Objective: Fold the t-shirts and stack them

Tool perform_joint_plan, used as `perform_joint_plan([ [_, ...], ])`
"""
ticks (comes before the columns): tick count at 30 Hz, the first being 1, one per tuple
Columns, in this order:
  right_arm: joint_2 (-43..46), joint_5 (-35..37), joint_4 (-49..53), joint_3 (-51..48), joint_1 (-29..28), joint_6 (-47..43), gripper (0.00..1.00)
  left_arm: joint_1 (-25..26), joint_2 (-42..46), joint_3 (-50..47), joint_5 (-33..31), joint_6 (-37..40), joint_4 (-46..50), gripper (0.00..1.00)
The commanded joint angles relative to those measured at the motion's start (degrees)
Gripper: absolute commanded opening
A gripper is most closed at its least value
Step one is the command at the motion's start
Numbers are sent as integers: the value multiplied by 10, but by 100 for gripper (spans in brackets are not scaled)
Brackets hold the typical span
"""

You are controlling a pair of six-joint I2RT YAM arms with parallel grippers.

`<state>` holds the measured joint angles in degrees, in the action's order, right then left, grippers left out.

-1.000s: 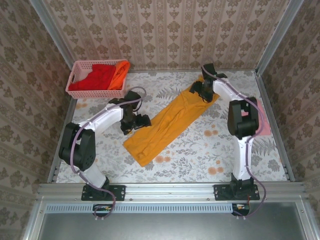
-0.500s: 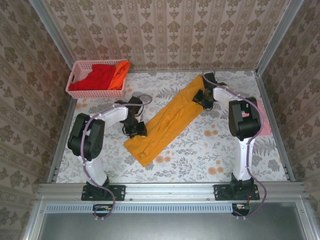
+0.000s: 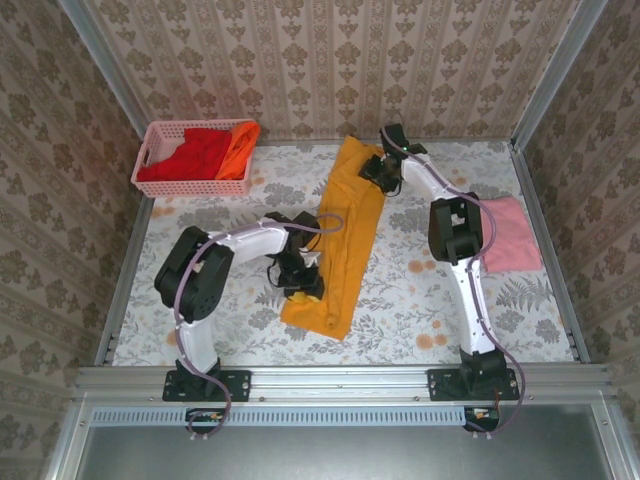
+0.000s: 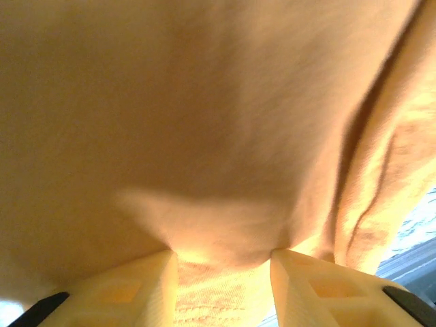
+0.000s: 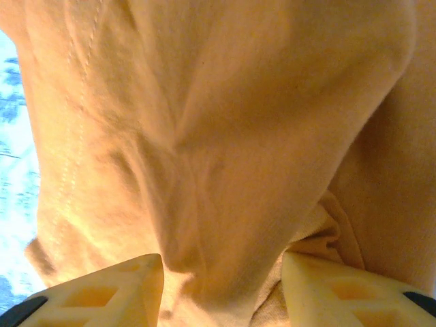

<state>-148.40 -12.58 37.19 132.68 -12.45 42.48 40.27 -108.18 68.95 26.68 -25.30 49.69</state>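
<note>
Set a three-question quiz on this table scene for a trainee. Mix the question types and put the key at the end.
1. Short answer: what do the left gripper and the right gripper both press on?
2. True or false: the basket holds a red shirt and an orange shirt.
3. Where does the pink shirt lie? A) in the basket B) at the right edge of the table C) between the two arm bases

Key
1. The yellow shirt
2. True
3. B
</note>
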Motion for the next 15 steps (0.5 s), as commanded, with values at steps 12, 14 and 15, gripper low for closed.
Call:
perform_joint_plan([
  [12, 1, -22, 67, 103, -22, -20, 63, 5, 57, 21, -28, -29, -57, 47],
  [14, 64, -9, 55, 29, -23, -65, 67, -13, 101, 2, -38, -26, -71, 51],
  [15, 98, -2, 40, -17, -25, -82, 68, -21, 119, -6, -41, -23, -76, 53],
])
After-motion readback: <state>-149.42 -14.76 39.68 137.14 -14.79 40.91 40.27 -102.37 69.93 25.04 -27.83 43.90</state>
